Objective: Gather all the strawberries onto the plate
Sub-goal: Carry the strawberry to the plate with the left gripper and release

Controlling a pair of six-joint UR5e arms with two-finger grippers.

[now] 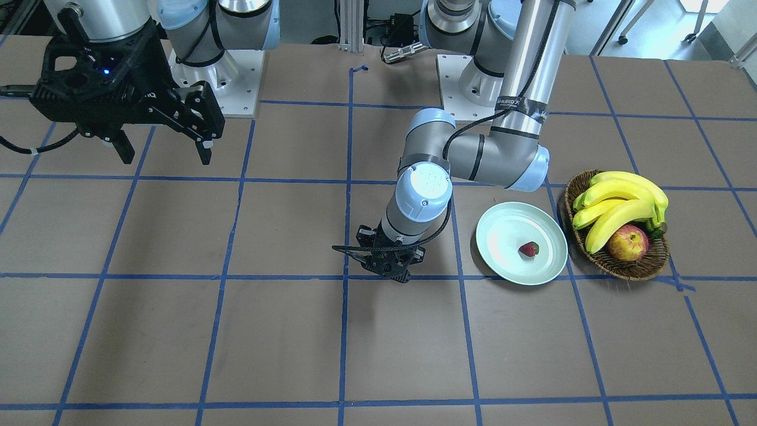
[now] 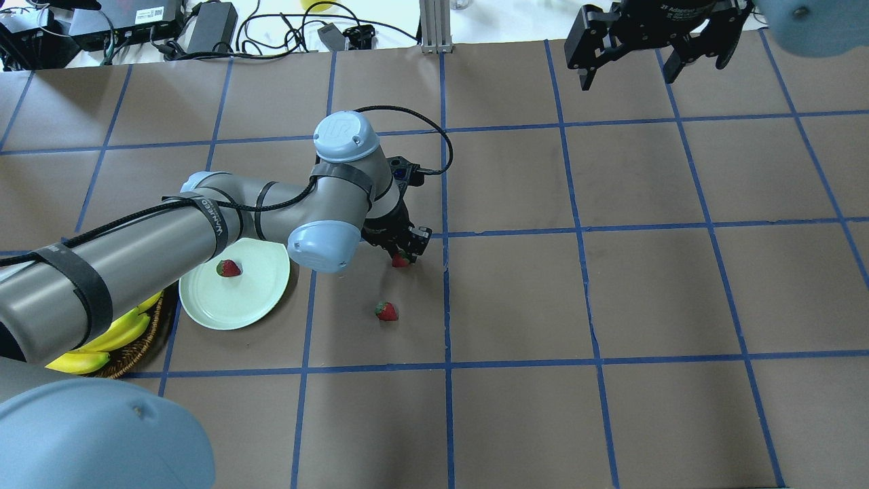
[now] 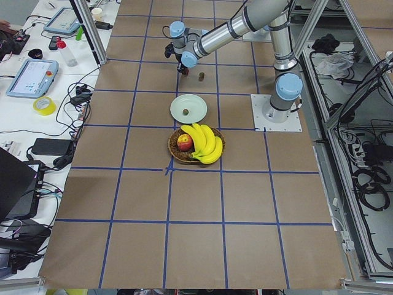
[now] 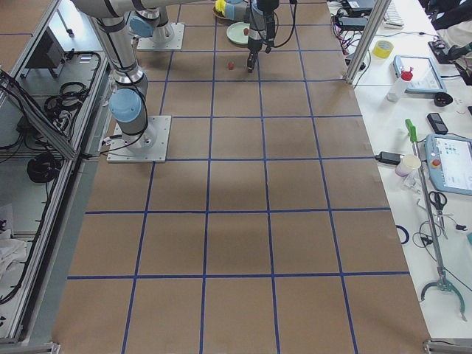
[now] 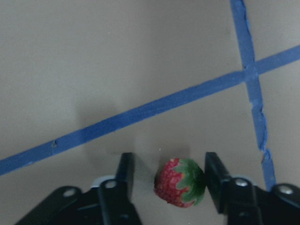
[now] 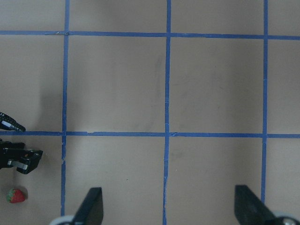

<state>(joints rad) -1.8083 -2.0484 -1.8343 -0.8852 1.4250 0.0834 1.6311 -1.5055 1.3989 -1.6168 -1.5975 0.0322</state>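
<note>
One strawberry (image 2: 229,268) lies on the pale mint plate (image 2: 234,305), which also shows in the front view as the plate (image 1: 508,231) with the strawberry (image 1: 529,249). A second strawberry (image 5: 180,183) sits on the table between the fingers of my left gripper (image 5: 168,178), which is low and open. The berry touches one finger, with a gap to the other. From overhead this gripper (image 2: 405,252) is right of the plate. A third strawberry (image 2: 387,312) lies loose nearby. My right gripper (image 2: 628,78) hangs open and empty, high over the far right.
A wicker basket (image 1: 627,266) with bananas (image 1: 618,201) and an apple (image 1: 627,242) stands right beside the plate. Blue tape lines grid the brown table. Cables and electronics lie beyond the far edge. The left arm's elbow reaches over the plate's rim.
</note>
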